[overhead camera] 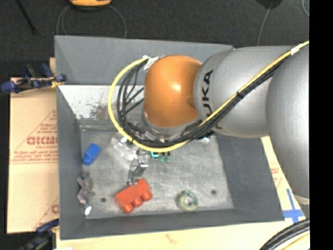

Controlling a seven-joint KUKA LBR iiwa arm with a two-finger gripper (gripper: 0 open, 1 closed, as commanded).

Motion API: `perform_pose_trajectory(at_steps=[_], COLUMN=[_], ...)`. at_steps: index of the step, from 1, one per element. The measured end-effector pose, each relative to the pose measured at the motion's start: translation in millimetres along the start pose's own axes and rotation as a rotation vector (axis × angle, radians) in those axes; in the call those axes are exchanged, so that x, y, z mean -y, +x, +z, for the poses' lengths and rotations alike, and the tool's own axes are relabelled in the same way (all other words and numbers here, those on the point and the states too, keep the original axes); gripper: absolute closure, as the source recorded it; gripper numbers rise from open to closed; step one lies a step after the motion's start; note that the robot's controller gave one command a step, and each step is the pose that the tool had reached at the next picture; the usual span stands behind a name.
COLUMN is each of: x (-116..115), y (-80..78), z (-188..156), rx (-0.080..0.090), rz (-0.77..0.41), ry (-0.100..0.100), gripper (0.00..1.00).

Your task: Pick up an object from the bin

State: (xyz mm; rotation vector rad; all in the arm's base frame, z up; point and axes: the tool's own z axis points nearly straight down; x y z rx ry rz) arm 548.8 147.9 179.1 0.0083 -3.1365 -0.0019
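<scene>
Hovering nr bin (68,139) ctr, end effector (138,171); red block (133,196) just beside it; grip state can't tell.

bin (67,139): matt grey metal (floor scuffed) | red block (133,196): smooth plastic | orange cover (169,90): glossy

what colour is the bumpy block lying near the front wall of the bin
The bumpy block is red, plain with no pattern; the camera view shows it best.
</scene>
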Motion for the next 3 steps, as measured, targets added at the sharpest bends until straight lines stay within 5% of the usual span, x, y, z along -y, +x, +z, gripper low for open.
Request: perform_pose_trajectory(at_steps=[1, 2, 3], x=[9, 8, 18], y=[52.1, 49.5, 38.4], z=[106, 104, -70], rx=[0.018, 0.027, 0.016], rz=[-0.334, -0.330, -0.578], ry=[0.001, -0.002, 0.004], gripper=[0.00, 1.00, 1.00])
